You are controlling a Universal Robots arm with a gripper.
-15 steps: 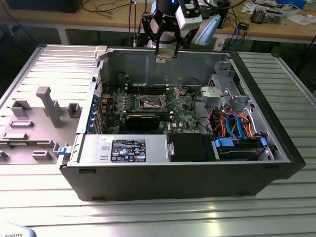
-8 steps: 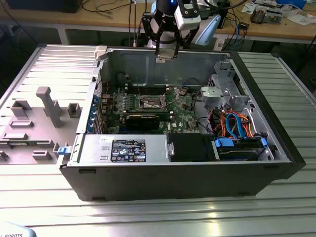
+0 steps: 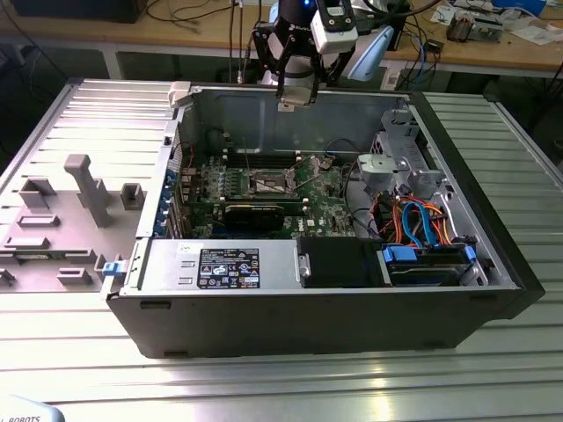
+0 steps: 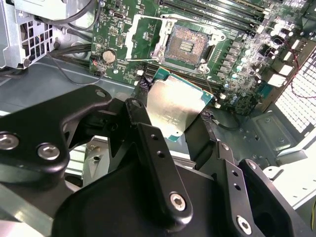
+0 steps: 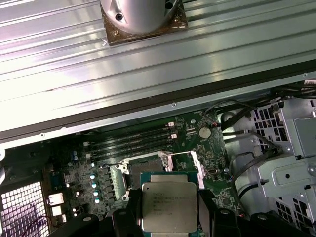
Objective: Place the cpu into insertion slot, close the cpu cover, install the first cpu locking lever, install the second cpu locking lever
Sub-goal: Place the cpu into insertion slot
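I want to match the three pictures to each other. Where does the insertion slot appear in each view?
Exterior view: the insertion slot sits mid-board, towards the exterior view's left of the perforated metal cage.
Second wrist view: the insertion slot lies uncovered just beyond the held cpu.
First wrist view: the insertion slot is partly hidden behind the cpu.
Shared landmark: the perforated metal cage beside the board.

Part of the insertion slot [image 5: 148, 164] hidden behind the cpu [image 5: 169, 207].

The cpu [image 4: 175, 106] is silvery-grey and green-rimmed, the circuit board [image 4: 118, 54] green, the insertion slot [image 4: 187, 47] dark-centred.
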